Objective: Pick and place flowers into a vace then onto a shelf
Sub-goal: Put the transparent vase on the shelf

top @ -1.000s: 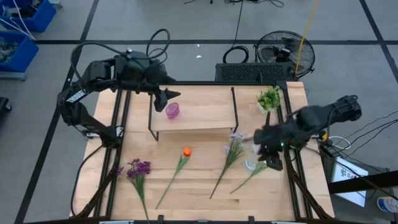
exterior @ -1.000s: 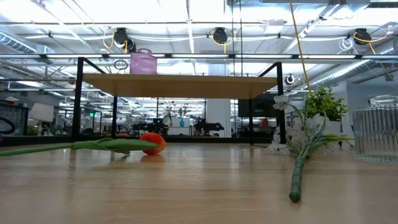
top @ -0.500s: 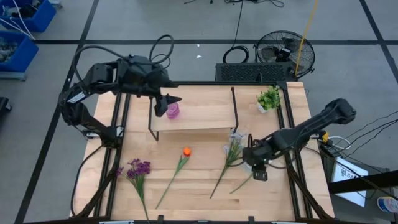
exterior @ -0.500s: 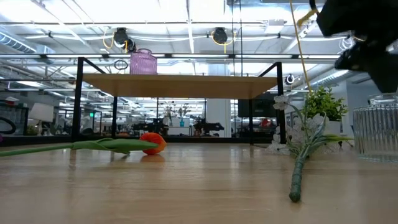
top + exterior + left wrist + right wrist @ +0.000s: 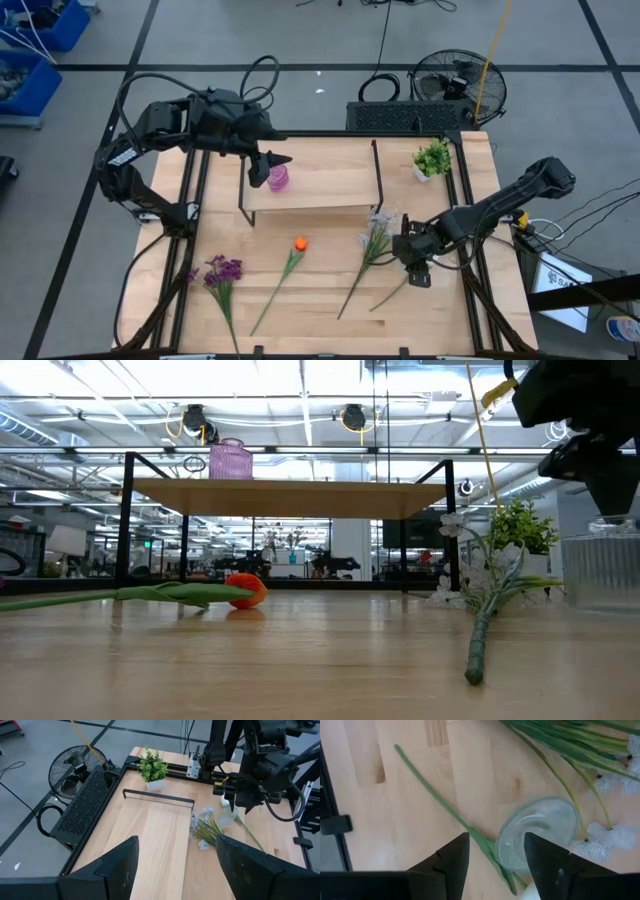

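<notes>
Here no readable writing shows, while the right gripper [image 5: 412,262] hangs spread over the clear glass vase [image 5: 537,832], and the left gripper [image 5: 272,160] is spread above the shelf [image 5: 330,180].

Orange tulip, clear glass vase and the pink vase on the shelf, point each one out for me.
orange tulip [image 5: 300,243]: high view, on the bloom.
clear glass vase [image 5: 538,831]: right wrist view, inside its round mouth.
pink vase [image 5: 230,461]: low view, on its ribbed side.

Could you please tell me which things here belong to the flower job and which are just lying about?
Job:
purple flower
orange tulip
white-lavender spray
long green stem
clear glass vase
shelf
right gripper, above the vase

Lying about:
potted plant
pink cup
fan
</notes>
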Tool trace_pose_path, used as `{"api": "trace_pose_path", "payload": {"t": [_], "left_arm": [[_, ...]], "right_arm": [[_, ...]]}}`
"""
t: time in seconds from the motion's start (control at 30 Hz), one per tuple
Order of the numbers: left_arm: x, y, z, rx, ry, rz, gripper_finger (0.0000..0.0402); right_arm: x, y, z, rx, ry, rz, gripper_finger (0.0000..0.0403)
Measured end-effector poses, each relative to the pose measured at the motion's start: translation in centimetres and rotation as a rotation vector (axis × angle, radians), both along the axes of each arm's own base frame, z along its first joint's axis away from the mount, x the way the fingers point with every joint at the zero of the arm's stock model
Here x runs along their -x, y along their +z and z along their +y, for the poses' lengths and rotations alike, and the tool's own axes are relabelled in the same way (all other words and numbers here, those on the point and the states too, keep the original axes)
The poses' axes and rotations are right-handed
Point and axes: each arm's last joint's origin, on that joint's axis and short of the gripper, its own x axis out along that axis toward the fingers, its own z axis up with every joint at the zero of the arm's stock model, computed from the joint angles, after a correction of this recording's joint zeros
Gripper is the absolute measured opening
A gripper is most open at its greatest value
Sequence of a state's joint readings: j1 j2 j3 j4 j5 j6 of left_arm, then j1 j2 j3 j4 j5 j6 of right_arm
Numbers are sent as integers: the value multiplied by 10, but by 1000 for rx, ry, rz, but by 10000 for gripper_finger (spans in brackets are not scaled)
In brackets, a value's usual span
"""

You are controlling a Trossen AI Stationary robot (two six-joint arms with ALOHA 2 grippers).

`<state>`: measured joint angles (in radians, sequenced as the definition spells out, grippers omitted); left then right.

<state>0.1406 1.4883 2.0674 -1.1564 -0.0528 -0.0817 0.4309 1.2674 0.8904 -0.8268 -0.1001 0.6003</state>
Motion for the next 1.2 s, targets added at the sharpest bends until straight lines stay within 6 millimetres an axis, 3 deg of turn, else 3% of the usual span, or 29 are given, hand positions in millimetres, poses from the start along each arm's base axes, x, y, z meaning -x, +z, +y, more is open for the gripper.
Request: {"api": "trace_pose_path", "payload": {"t": [0.37,0.6,0.87,1.03,1.2], "left_arm": [[0,0,0,-1,-1,0,271],[0,0,0,-2,-2,1,271],[0,0,0,-7,-5,3,271],[0,0,0,-6,-5,5,271],[0,0,0,-5,-5,5,271]], "right_arm": [[-1,-2,0,1,0,13,177],[-4,-8,2,25,37,30,122],[-3,-7,2,1,-48,45,19],[-4,-7,2,-29,-145,59,26],[-7,3,9,-198,-171,17,19]]}}
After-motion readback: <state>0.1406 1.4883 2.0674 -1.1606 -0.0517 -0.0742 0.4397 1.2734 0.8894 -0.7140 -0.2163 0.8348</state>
